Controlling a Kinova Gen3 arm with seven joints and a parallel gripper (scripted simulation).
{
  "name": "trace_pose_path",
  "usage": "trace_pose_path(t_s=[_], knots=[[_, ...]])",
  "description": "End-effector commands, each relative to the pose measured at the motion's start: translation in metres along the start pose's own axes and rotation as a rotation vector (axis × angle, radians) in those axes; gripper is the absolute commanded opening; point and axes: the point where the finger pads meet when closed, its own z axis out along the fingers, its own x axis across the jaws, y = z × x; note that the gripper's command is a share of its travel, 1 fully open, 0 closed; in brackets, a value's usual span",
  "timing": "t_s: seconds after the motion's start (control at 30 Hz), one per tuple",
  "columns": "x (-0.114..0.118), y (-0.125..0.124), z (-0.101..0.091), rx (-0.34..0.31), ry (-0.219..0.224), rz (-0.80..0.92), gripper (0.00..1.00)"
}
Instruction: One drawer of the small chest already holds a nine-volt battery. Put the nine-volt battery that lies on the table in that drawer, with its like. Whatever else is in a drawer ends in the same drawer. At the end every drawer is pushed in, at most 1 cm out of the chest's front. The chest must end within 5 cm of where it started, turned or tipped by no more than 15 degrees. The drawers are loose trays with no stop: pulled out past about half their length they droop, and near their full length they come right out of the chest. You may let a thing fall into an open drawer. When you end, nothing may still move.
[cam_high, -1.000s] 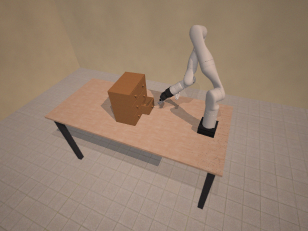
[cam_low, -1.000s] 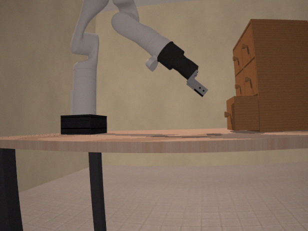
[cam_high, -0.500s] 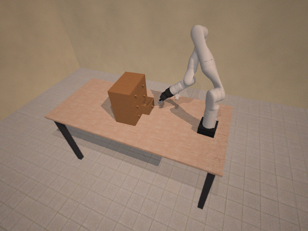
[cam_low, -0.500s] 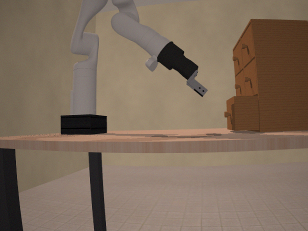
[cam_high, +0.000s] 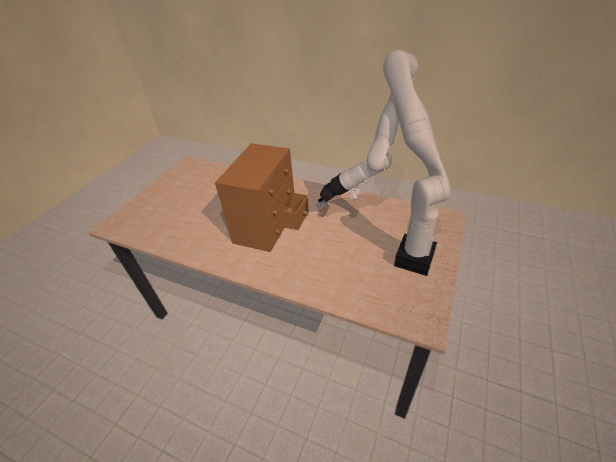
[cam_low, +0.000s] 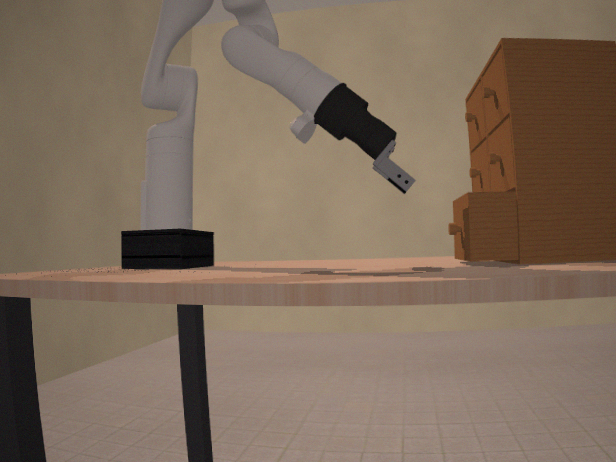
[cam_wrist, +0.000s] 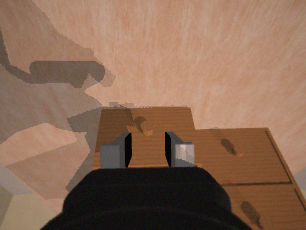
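Claw (cam_low: 400, 179) part spread, holding nothing, hanging above the worktop (cam_low: 300, 290) short of the chest (cam_high: 252, 195). Side view shows the bottom drawer (cam_low: 487, 225) pulled out; wrist view lines its knob (cam_wrist: 141, 123) between the fingers. Battery not visible in any view

The table (cam_high: 320, 280) has a pale, matt wood top with a fine grain, on smooth black legs (cam_high: 142, 287). The chest (cam_high: 250, 200) looks like darker, orange-brown wood, matt, with small wooden knobs (cam_low: 492, 162). The arm (cam_high: 425, 150) has a smooth, pale plastic-looking shell on a matt black base (cam_high: 429, 269). The gripper (cam_low: 396, 176) has dull grey metal fingers.
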Motion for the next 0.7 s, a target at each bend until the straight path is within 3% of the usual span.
trace_pose_path(t_s=[0.0, 0.67], knots=[[-0.001, 0.000, -0.001, -0.006, -0.006, 0.003, 0.67], [-0.001, -0.007, 0.015, -0.001, -0.007, -0.005, 0.67]])
